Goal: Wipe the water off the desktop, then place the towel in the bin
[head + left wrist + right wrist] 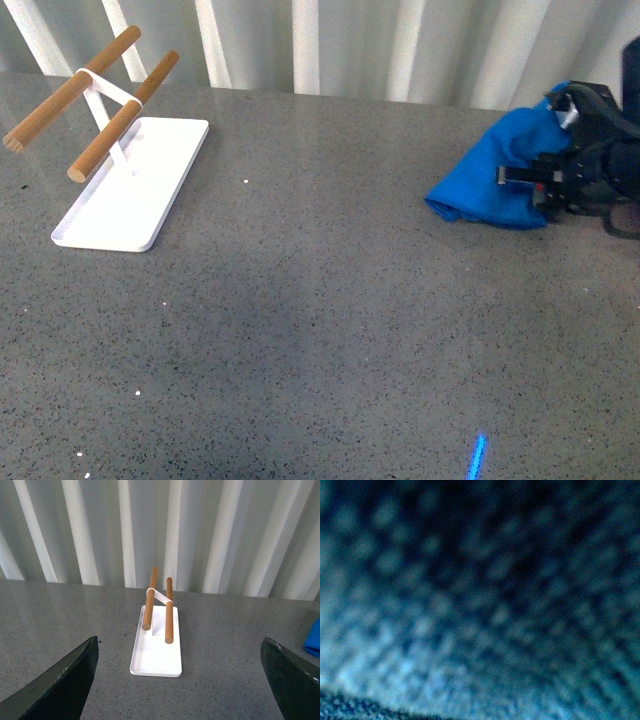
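The blue towel [490, 180] lies bunched on the dark grey speckled desktop [320, 330] at the far right. My right gripper [545, 180] is shut on the towel's right side, low over the desktop. The right wrist view is filled with blurred blue towel cloth [480, 600]. My left gripper [180, 690] is open and empty above the desktop [225, 680], with its dark fingers [65, 680] wide apart. A corner of the towel [313, 641] shows in that view. No water patch can be made out. No bin is in view.
A white tray base [160, 150] carrying a rack of two wooden rods [120, 125] stands at the back left; it also shows in the left wrist view [156, 655]. A white ribbed wall [350, 45] runs behind the desktop. A blue light streak [477, 455] lies near the front.
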### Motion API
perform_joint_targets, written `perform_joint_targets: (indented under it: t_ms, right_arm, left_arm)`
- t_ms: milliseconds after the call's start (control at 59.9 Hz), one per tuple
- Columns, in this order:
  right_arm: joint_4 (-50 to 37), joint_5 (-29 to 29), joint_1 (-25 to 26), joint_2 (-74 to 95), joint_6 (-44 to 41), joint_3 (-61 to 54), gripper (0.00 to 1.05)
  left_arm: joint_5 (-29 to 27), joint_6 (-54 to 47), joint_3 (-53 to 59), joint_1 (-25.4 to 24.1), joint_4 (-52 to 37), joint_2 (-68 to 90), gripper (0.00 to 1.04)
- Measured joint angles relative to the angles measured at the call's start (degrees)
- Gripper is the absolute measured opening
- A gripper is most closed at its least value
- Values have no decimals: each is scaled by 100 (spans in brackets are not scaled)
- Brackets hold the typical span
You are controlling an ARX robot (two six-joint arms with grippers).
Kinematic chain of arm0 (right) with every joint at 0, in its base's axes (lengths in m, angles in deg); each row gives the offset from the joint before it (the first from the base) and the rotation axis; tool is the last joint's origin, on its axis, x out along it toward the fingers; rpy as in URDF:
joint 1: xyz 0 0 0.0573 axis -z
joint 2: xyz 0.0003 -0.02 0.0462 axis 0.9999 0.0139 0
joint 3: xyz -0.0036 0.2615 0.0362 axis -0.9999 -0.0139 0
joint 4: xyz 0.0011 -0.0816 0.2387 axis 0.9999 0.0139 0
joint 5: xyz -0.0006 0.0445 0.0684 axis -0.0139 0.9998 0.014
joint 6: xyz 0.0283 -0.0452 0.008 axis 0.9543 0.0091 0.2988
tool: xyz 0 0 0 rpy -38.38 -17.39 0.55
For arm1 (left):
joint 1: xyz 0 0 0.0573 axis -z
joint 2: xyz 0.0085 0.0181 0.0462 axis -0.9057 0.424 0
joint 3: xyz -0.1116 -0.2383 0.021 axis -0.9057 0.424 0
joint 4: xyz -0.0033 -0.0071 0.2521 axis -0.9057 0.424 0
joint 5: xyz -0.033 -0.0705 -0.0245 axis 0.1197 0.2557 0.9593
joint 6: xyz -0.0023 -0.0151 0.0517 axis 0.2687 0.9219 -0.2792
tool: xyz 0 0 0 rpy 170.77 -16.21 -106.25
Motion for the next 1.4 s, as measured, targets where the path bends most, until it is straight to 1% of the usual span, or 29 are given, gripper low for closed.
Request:
perform_joint_targets:
  t_ms: [67, 167, 251, 284, 351, 401, 585, 752, 819, 902, 1052, 1219, 1370, 1403]
  right_arm:
    - [260, 70, -247, 221, -33, 494, 3]
    - [837, 227, -940, 638, -151, 1419, 3]
    - [1008, 369, -1456, 741, -197, 1644, 3]
    - [1075, 382, -1679, 726, -282, 1593, 3]
    - [1235, 267, -1904, 577, -459, 1381, 3]
    - [1241, 293, -2037, 352, -719, 1027, 3]
    - [994, 466, -2133, -549, -1438, -479, 3]
    - [927, 557, -1864, -1587, -2009, -1880, 3]
    - [994, 702, -1580, -2365, -2304, -2586, 3]
    - [1134, 861, -1252, -3126, -2535, -3126, 3]
    - [1270, 1075, -756, -3812, -2688, -3626, 3]
    - [1250, 1088, -184, -3904, -2865, -3915, 3]
    - [1220, 1036, 691, -3847, -3346, -4081, 3]
    - [1200, 1019, 796, -3818, -3401, -4081, 3]
  left_arm:
    - [0, 0, 0, 0, 0, 0, 98]
    - [0, 0, 0, 0, 0, 0, 98]
    - [0, 0, 0, 0, 0, 0, 98]
    - [0, 0, 0, 0, 0, 0, 98]
    - [0, 0, 0, 0, 0, 0, 98]
    - [0, 0, 0, 0, 0, 0, 98]
    - [0, 0, 0, 0, 0, 0, 98]
    - [0, 0, 0, 0, 0, 0, 98]
    - [0, 0, 0, 0, 0, 0, 98]
    - [0, 0, 0, 0, 0, 0, 98]
    - [0, 0, 0, 0, 0, 0, 98]
    - [0, 0, 0, 0, 0, 0, 98]
    - [0, 0, 0, 0, 0, 0, 98]
    - [0, 0, 0, 0, 0, 0, 98]
